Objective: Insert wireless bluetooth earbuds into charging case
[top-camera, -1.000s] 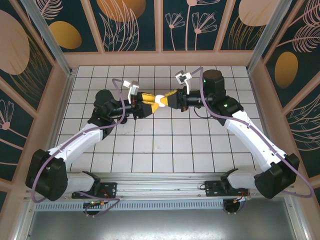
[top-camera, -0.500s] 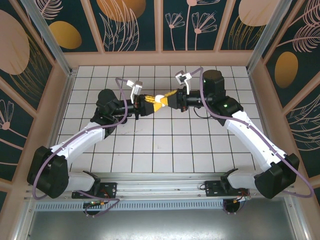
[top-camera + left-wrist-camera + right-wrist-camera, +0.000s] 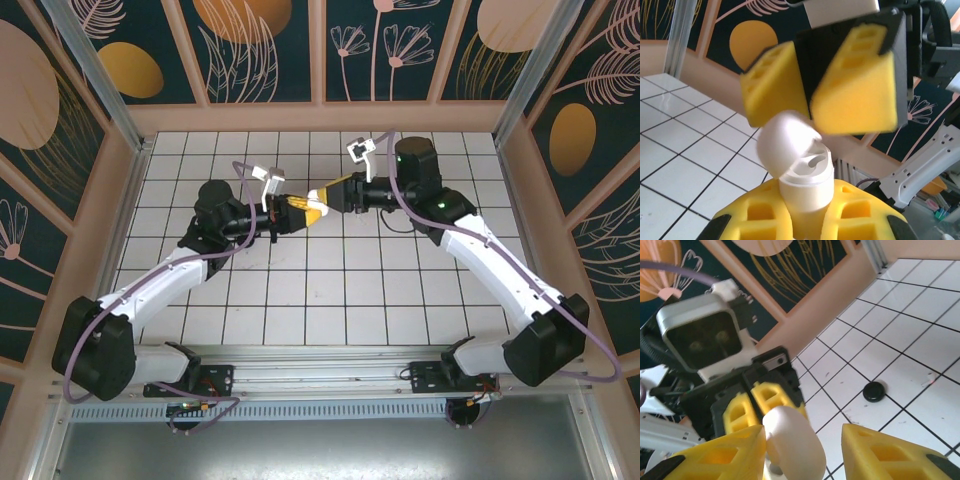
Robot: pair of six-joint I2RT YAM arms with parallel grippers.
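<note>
Between the left gripper's (image 3: 807, 212) clamped fingers the white charging case (image 3: 806, 185) is sitting with its lid flipped back, and the right gripper (image 3: 804, 440) is hanging spread beside that lid. To my eye, that clamp should be holding firm and level.

small black disc (image 3: 874, 391) on tiled table (image 3: 920, 315)
</note>
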